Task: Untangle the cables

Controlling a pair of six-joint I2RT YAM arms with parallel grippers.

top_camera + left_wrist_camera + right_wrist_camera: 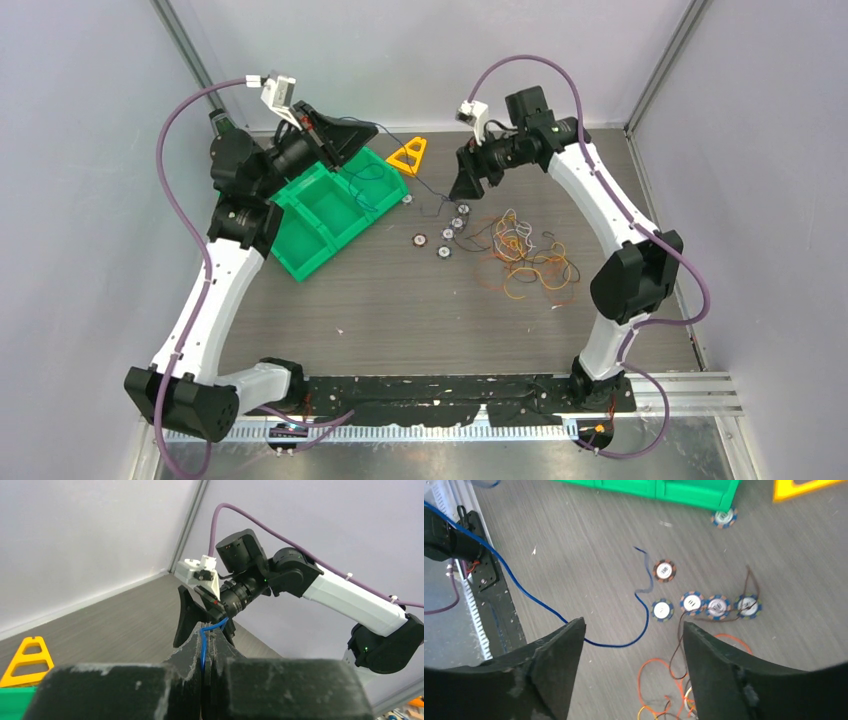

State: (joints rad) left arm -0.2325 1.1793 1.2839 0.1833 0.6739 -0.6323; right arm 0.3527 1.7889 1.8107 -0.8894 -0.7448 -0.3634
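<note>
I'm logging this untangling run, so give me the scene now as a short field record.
left tool: shut on the blue wire, high, near the green bin
right tool: open, above the ringed discs, holding nothing
blue wire: runs from the left tool down toward the table
other cables: tangled pile on the table beside the ringed discs

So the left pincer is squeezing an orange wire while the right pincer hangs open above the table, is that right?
Not quite. The wire squeezed in the left pincer is blue, not orange; the left wrist view shows it clamped there. The right pincer does hang open above the table.
</note>
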